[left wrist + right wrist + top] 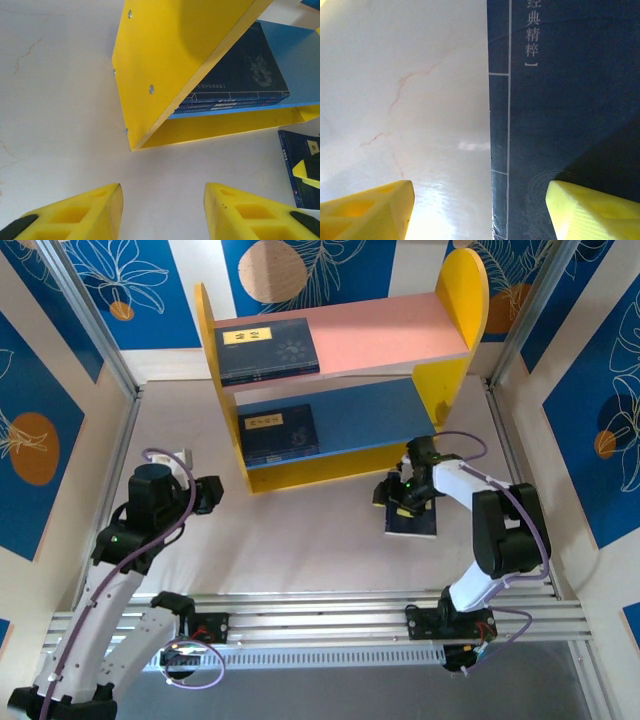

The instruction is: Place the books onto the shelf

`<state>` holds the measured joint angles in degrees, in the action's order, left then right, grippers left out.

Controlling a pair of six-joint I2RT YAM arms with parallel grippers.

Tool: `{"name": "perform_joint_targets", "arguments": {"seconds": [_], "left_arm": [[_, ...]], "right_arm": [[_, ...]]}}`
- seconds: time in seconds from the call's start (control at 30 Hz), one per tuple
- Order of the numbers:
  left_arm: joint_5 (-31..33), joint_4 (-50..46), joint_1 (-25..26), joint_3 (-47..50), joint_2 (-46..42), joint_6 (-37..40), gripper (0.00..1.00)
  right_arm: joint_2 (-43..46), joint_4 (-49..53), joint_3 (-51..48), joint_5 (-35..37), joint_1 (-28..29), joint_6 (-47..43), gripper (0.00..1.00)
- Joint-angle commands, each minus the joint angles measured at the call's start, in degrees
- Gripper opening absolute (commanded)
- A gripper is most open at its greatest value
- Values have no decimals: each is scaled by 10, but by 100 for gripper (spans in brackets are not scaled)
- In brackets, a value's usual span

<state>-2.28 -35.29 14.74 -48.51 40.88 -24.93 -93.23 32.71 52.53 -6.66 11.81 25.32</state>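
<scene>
The shelf [440, 370] stands at the back with yellow sides, a pink upper board and a blue lower board. One navy book [268, 350] lies on the pink board and another [279, 433] on the blue board, where the left wrist view shows a small stack [240, 80]. A third book [411, 524] lies flat on the table in front of the shelf's right end. My right gripper [402, 500] hangs over it, open. Its jaws [480, 200] straddle the book's [570, 100] left edge: one finger is above the cover and the other above bare table. My left gripper [162, 200] is open over bare table left of the shelf.
The shelf's yellow left side panel [165, 65] stands just ahead of the left fingers. Metal frame posts and blue patterned walls close in the table on both sides. White tabletop [300, 540] lies between the two arms.
</scene>
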Motion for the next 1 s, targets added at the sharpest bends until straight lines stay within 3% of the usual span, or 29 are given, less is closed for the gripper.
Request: {"name": "perform_joint_targets", "arguments": {"seconds": [0.0, 0.3, 0.6, 0.8, 0.97], "left_arm": [[11, -10, -3, -14, 0, 12, 46], [-12, 7, -3, 9, -1, -13, 46], [-39, 26, -3, 39, -3, -48, 44], [-83, 75, -1, 102, -13, -106, 42], [-99, 110, 4, 158, -16, -145, 44]], "right_arm": [[-17, 28, -7, -6, 51, 38, 72], [-18, -2, 6, -21, 198, 105, 72], [-129, -46, 133, -54, 338, 145, 72], [-160, -74, 192, -61, 373, 149, 71], [-128, -65, 190, -31, 371, 136, 71]]}}
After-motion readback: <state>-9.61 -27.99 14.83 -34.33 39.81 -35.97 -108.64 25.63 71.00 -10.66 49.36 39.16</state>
